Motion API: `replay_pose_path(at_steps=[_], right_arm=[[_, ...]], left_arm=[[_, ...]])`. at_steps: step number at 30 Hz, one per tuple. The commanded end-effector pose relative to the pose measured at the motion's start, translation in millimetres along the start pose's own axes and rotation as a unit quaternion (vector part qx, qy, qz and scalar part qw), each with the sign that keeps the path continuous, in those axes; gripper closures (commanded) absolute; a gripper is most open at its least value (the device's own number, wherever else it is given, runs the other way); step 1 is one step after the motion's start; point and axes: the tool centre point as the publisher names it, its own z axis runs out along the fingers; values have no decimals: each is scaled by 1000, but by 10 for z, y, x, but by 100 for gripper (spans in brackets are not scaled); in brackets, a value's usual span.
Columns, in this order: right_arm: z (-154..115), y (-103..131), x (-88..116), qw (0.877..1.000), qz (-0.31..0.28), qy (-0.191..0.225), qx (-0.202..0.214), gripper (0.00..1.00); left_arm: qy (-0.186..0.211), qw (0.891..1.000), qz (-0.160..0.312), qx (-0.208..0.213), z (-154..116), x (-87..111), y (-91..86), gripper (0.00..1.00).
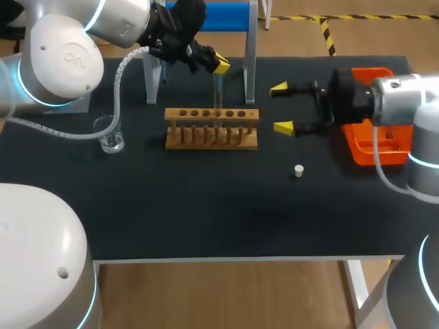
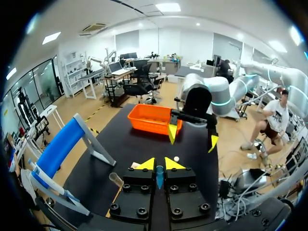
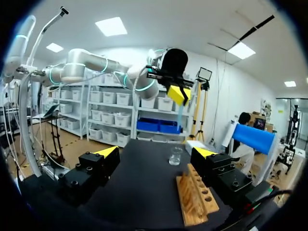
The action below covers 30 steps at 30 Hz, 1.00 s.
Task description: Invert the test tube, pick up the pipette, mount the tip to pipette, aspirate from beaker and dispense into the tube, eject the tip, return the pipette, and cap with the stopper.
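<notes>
A black table [image 1: 206, 205] carries everything, and the two arms come in over it from opposite sides. At the far edge stands a blue bar on grey legs [image 1: 223, 17]; whether the pipette lies on it cannot be told. At the right sits an orange plastic tray [image 1: 357, 147], partly hidden behind the right arm. In the middle stands a wooden rack with a row of round holes [image 1: 211, 115], its long side running from left to right. Well to the left of it is a small clear glass beaker [image 1: 111, 135]. To the right of the rack, toward the front, a small white stopper [image 1: 298, 171] lies alone on the table.

The left gripper [image 1: 217, 66] hangs above the rack, and its fingers are closed on a clear glass test tube [image 1: 218, 92]. The left wrist view shows the tube pinched between both yellow tips. The long axis of the tube is upright, and its lower end is well above the top board of the rack, over a hole right of the middle. Which end is the open one is too small to tell. The right gripper [image 1: 282, 107] is just beside the right end of the rack, its fingers spread wide with nothing between them.

The hole seems to lie directly below the tube, but the coming move is probably a handover from the left gripper to the right one. The right arm is the nearer one to the stopper and the tray
</notes>
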Motion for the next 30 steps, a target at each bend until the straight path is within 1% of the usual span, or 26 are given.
replay_pose_path(at_steps=[1,10,15,21,24,27,30], right_arm=[[210,12,-145,999,10,28,-13,0],[562,63,-251,998,43,38,-25,0],[746,85,-366,998,50,30,-30,0],[887,153,-478,998,49,30,-36,0],[920,199,-529,998,45,29,-39,4],[943,245,-580,998,45,29,-44,2],[969,283,-616,997,49,33,-50,5]], left_arm=[[1,1000,-1,-4,-13,-1,-11,100],[1,1000,-1,-4,-13,-1,-11,100],[1,1000,-1,-4,-13,-1,-11,100],[1,1000,-1,-4,-13,-1,-11,100],[1,1000,-1,-4,-13,-1,-11,100],[1,1000,-1,-4,-13,-1,-11,100],[1,1000,-1,-4,-13,-1,-11,100]])
